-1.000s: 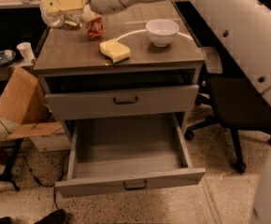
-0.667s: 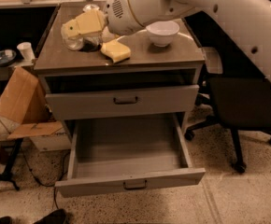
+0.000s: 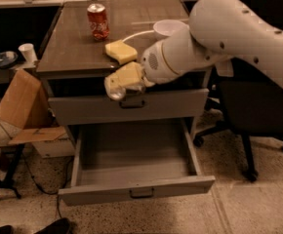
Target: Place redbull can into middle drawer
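Note:
My gripper [image 3: 121, 84], with pale yellow fingers [image 3: 127, 75], hangs in front of the upper drawer front [image 3: 171, 105], just above its handle. It is shut on the redbull can [image 3: 114, 92], whose silvery end shows below the fingers. The middle drawer [image 3: 136, 191] stands pulled out and open below the gripper, and its grey inside [image 3: 134, 152] is bare. The gripper and can are above the drawer's back part, well above its floor.
On the cabinet top [image 3: 68, 48] stand a red-orange soda can [image 3: 98, 21], a yellow sponge [image 3: 121, 51] and a white bowl [image 3: 168, 28]. A cardboard box [image 3: 19, 101] leans at the left. A black office chair [image 3: 258, 106] stands at the right.
The gripper has come off the back left of the cabinet top with the can and moved down and forward to the upper drawer front. The red-orange can stays on top.

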`<state>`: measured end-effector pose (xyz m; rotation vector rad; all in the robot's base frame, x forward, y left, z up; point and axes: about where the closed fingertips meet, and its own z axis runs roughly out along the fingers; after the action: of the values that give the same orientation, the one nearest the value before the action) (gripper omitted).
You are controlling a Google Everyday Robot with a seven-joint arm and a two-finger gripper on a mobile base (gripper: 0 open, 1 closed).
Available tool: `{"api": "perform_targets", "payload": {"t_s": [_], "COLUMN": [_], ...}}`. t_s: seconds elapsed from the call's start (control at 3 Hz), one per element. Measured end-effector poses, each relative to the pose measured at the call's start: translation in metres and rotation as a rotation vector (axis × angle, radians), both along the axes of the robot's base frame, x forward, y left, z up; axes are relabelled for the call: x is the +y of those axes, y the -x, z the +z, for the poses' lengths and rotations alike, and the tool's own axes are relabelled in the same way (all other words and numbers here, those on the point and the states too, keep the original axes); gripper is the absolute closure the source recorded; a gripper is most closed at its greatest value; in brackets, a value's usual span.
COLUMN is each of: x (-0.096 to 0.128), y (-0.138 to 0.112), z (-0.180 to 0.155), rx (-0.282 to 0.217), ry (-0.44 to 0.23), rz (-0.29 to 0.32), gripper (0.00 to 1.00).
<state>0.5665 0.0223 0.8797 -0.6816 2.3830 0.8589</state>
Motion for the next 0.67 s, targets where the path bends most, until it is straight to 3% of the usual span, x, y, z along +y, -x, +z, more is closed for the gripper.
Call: {"api": "perform_targets", "payload": {"t_s": [0.33,0.67], "x": [-0.031,-0.045], "y": [0.000,-0.011], "z": [-0.061,-0.111], "rx": [0.007,-0.004], "ry": [0.083,0.116], "rz": [-0.087,-0.145], "gripper": [1.00,1.00]}}
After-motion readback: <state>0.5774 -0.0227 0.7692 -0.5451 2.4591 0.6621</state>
